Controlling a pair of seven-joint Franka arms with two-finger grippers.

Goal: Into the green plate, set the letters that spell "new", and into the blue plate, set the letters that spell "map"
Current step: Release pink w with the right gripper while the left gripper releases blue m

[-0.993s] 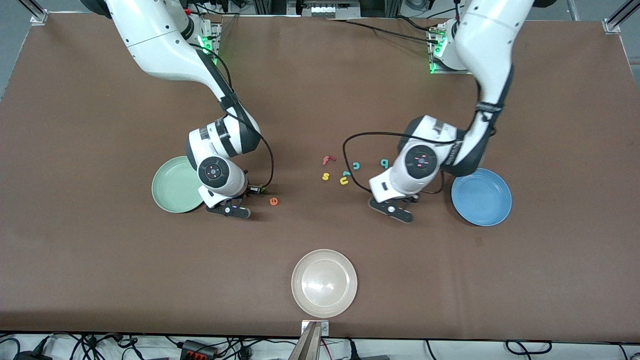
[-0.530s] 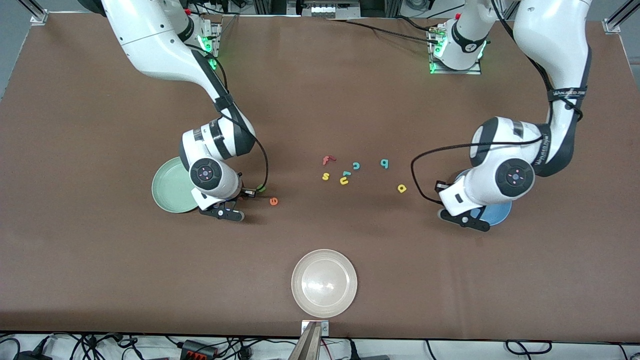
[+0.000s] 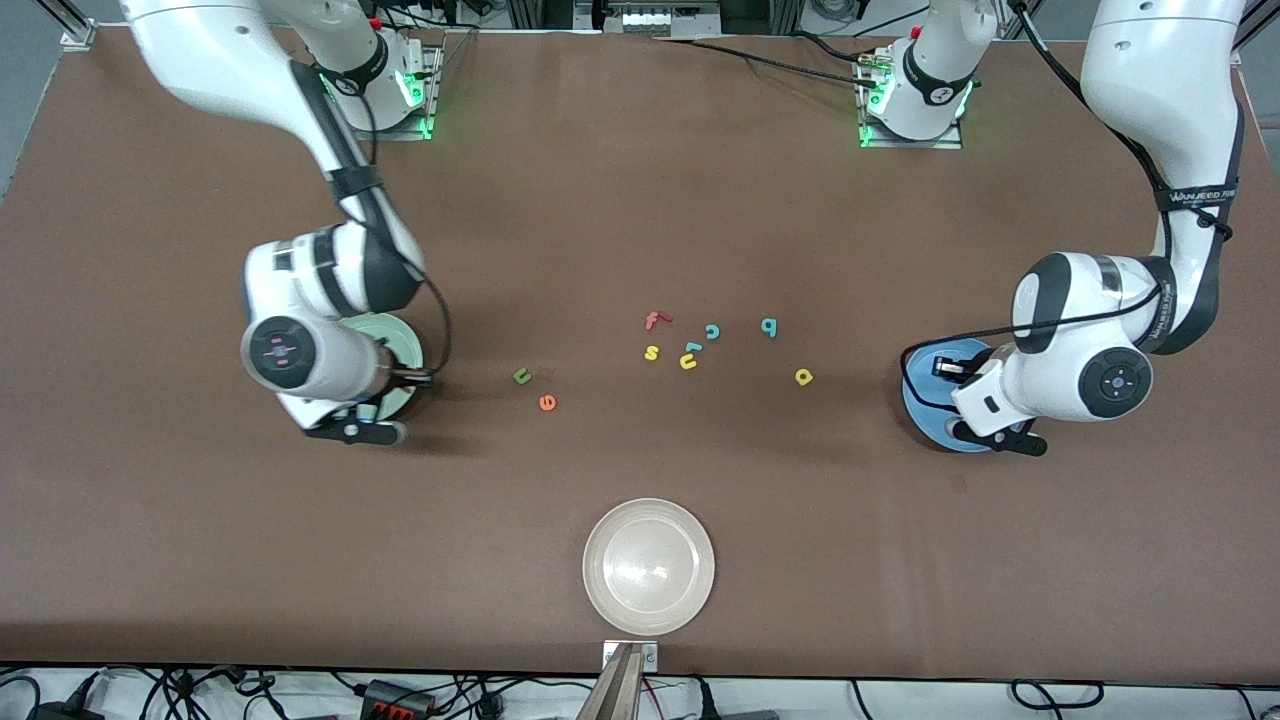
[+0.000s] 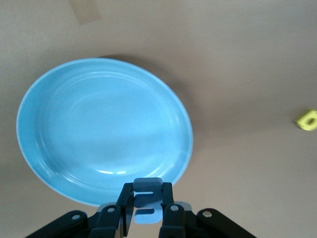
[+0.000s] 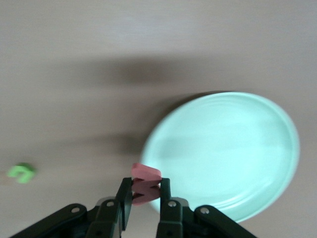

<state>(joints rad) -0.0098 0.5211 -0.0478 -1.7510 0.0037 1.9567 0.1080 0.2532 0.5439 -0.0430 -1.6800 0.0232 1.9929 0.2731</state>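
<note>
The pink-red w (image 5: pixel 145 182) is sitting pinched between the closed fingers of the right gripper (image 5: pixel 144 198), which is hanging over the rim of the green plate (image 5: pixel 233 148); in the front view that plate (image 3: pixel 402 345) is lying at the middle left of the frame, mostly covered by the right arm's wrist. The blue m (image 4: pixel 147 201) is being clamped in the same way by the left gripper (image 4: pixel 147 208), closed on it over the edge of the blue plate (image 4: pixel 99 129), which is showing at the middle right of the front view (image 3: pixel 920 385) under the left arm's wrist. Between the two plates, the dark green n (image 3: pixel 522 376) and the orange e (image 3: pixel 547 403) are lying close together on the brown table (image 3: pixel 640 200), left of the frame's centre, the e lower in the frame. The yellow a (image 3: pixel 803 377) is lying alone right of centre, with the teal p (image 3: pixel 768 327) just above it in the frame. Near the centre, the red f (image 3: pixel 655 320), yellow s (image 3: pixel 651 352), teal c (image 3: pixel 712 331) and yellow u-shaped letter (image 3: pixel 688 362) are clustering together. A whitish-cream plate (image 3: pixel 649 566) is sitting at the bottom centre of the front view.
</note>
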